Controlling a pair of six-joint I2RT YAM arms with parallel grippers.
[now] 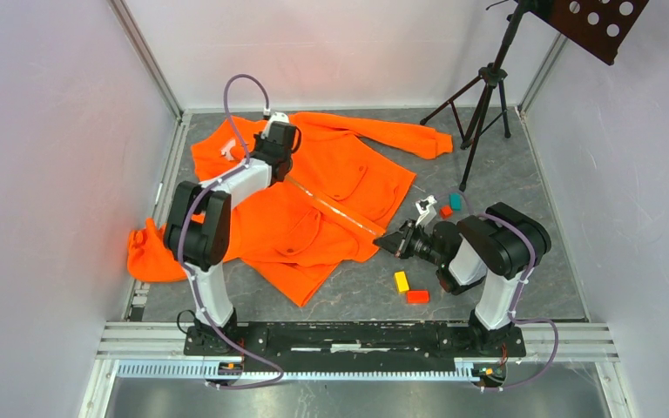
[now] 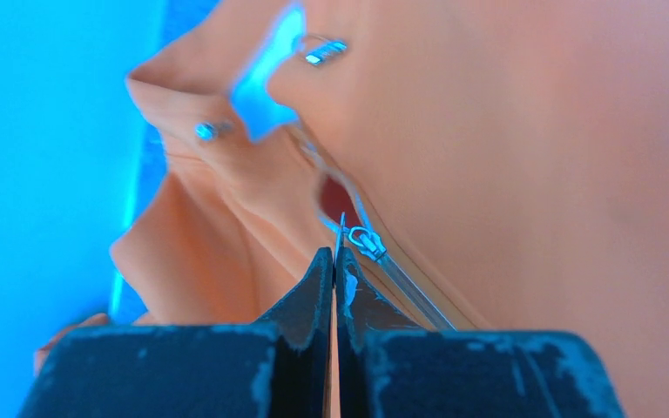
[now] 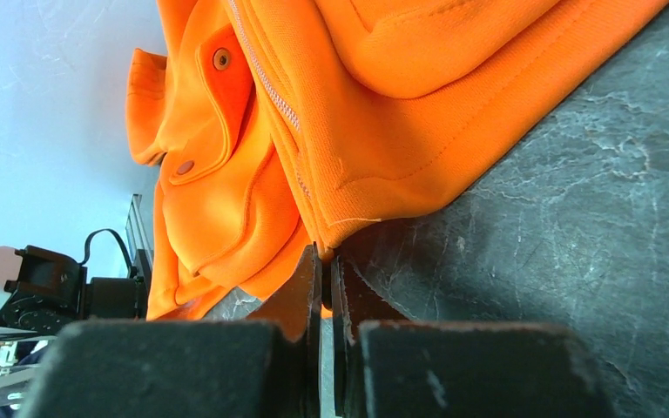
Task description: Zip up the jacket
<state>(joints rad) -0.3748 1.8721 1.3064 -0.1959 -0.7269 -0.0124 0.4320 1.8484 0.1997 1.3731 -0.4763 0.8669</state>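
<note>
The jacket (image 1: pixel 331 209) lies left of centre, collar toward 10 o'clock. Your left gripper (image 2: pixel 335 258) is pinched shut on the zipper pull (image 2: pixel 342 228); your right gripper (image 3: pixel 324 261) clamps the hem (image 3: pixel 353 218). Draw straight toward 10 o'clock, hem taut.

Arms (image 1: pixel 202 228) w/ blk joints, white links, purple cables (image 1: pixel 244 77); scuffed blk fingers (image 2: pixel 300 300).

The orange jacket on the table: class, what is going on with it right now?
Two robot arms are zipping up the jacket. The right gripper has its fingers shut on the bottom hem. The left gripper pinches the zipper pull near the jacket's top. The zipper is closed below the slider; only a short stretch above it is open.
</note>
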